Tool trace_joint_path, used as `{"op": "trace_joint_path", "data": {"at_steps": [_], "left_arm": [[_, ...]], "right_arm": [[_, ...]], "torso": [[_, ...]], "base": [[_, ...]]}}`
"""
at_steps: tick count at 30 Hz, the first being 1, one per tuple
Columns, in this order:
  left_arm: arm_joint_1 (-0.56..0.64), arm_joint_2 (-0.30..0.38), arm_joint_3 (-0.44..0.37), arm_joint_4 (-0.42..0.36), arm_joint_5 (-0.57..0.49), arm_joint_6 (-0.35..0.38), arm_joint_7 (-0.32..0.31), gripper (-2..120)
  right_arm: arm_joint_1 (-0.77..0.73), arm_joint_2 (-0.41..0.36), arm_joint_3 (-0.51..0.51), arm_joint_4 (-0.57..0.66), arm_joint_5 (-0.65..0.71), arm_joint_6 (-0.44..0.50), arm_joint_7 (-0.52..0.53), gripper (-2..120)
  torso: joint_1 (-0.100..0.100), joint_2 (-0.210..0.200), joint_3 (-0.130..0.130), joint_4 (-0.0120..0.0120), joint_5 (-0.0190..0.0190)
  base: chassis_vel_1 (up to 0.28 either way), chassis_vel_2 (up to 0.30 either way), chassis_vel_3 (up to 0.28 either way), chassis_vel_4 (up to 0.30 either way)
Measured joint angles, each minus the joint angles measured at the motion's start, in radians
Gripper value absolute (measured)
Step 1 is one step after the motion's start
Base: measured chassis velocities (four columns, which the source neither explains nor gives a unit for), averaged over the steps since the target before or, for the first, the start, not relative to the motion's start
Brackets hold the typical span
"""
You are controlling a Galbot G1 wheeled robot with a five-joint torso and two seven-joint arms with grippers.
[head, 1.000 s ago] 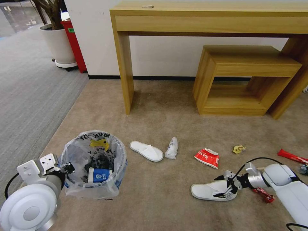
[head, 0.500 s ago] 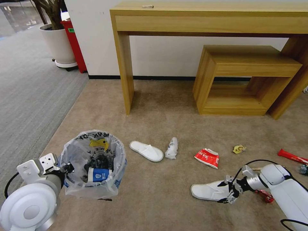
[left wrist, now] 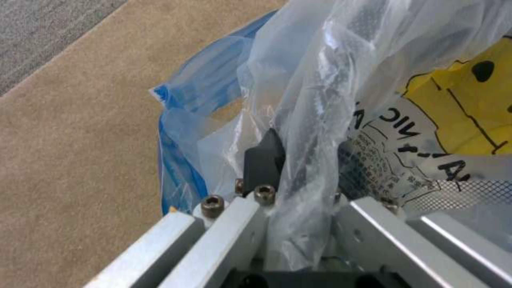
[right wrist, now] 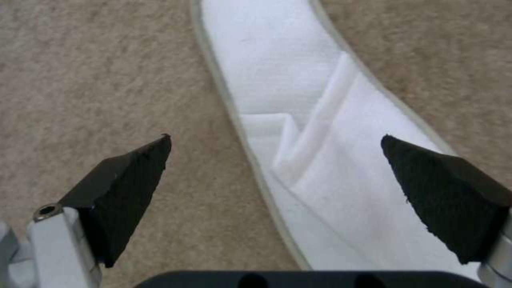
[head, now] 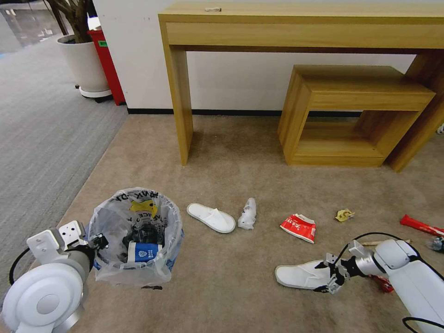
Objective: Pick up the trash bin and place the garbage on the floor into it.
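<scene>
Slipper pickup in hand: right claw (head: 329, 278) spread wide, low over near slipper (head: 300, 275), right of bin (head: 134, 236). Left claw (head: 92, 243) clenched on bin rim. Next, probably: drop, pinch strap, carry to bin.

Left hand (head: 98, 241) clamped shut, right hand (head: 326, 277) spread wide.
</scene>
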Motion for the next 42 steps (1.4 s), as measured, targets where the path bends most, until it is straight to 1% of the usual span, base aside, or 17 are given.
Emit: {"op": "trace_joint_path", "data": {"at_steps": [7,14,26,29,30,32,33,34,35,36,37,39,40,42], "left_arm": [[0.007,0.000,-0.003,-0.012,0.002,0.000,0.001,0],[0.010,-0.003,-0.002,-0.016,0.005,0.000,0.001,0],[0.017,-0.006,-0.004,-0.023,0.008,0.000,0.001,0],[0.016,-0.006,-0.004,-0.023,0.008,0.000,0.002,0],[0.016,-0.006,-0.004,-0.023,0.008,0.000,0.002,0],[0.014,-0.006,-0.002,-0.023,0.008,0.000,0.003,0],[0.014,-0.006,-0.002,-0.023,0.008,0.000,0.003,0],[0.012,-0.006,0.000,-0.021,0.008,0.000,0.004,0],[0.009,-0.006,0.001,-0.018,0.008,0.000,0.005,0],[0.008,-0.006,0.002,-0.017,0.008,0.000,0.005,0],[0.008,-0.006,0.002,-0.017,0.008,0.000,0.005,0],[0.006,-0.007,0.003,-0.014,0.008,0.000,0.006,0],[0.006,-0.007,0.003,-0.014,0.008,0.000,0.006,0],[0.004,-0.006,0.004,-0.011,0.008,0.000,0.008,0]], "right_arm": [[0.013,0.004,0.015,-0.025,-0.019,0.012,0.027,100],[0.005,0.006,0.021,-0.027,-0.039,0.023,0.032,100],[-0.002,0.019,0.024,-0.026,-0.116,0.054,0.072,100],[-0.001,0.023,0.024,-0.031,-0.130,0.058,0.090,91],[-0.001,0.023,0.024,-0.031,-0.130,0.058,0.090,91],[0.000,0.024,0.024,-0.036,-0.132,0.058,0.101,80],[0.000,0.024,0.024,-0.036,-0.132,0.058,0.101,80],[0.002,0.024,0.024,-0.041,-0.132,0.059,0.107,76],[0.006,0.024,0.024,-0.048,-0.133,0.061,0.113,69],[0.008,0.024,0.024,-0.053,-0.133,0.062,0.117,65],[0.008,0.024,0.024,-0.053,-0.133,0.062,0.117,65],[0.014,0.024,0.022,-0.062,-0.133,0.065,0.125,55],[0.014,0.024,0.022,-0.062,-0.133,0.065,0.125,55],[0.020,0.025,0.018,-0.071,-0.133,0.067,0.128,43]], "torso": [[0.000,0.000,0.000,0.0000,-0.0001],[0.000,0.000,0.000,0.0001,0.0000],[0.000,0.000,0.000,0.0000,0.0000],[0.000,0.000,0.000,0.0001,0.0000],[0.000,0.000,0.000,0.0001,0.0000],[0.000,0.000,0.000,0.0000,0.0000],[0.000,0.000,0.000,0.0000,0.0000],[0.000,0.000,0.000,0.0000,0.0000],[0.000,0.000,0.000,0.0001,0.0000],[0.000,0.000,0.000,0.0000,0.0000],[0.000,0.000,0.000,0.0000,0.0000],[0.000,0.000,0.000,0.0001,0.0000],[0.000,0.000,0.000,0.0001,0.0000],[0.000,0.000,0.000,0.0000,-0.0001]], "base": [[0.000,0.000,0.000,0.000],[0.000,0.000,0.000,0.000],[0.000,0.000,0.000,0.000],[0.000,0.000,0.000,0.000],[0.000,0.000,0.000,0.000],[0.000,0.000,0.000,0.000],[0.000,0.000,0.000,0.000],[0.000,0.000,0.000,0.000],[0.000,0.000,0.000,0.000],[0.000,0.000,0.000,0.000],[0.000,0.000,0.000,0.000],[0.000,0.000,0.000,0.000],[0.000,0.000,0.000,0.000],[0.000,0.000,0.000,0.000]]}}
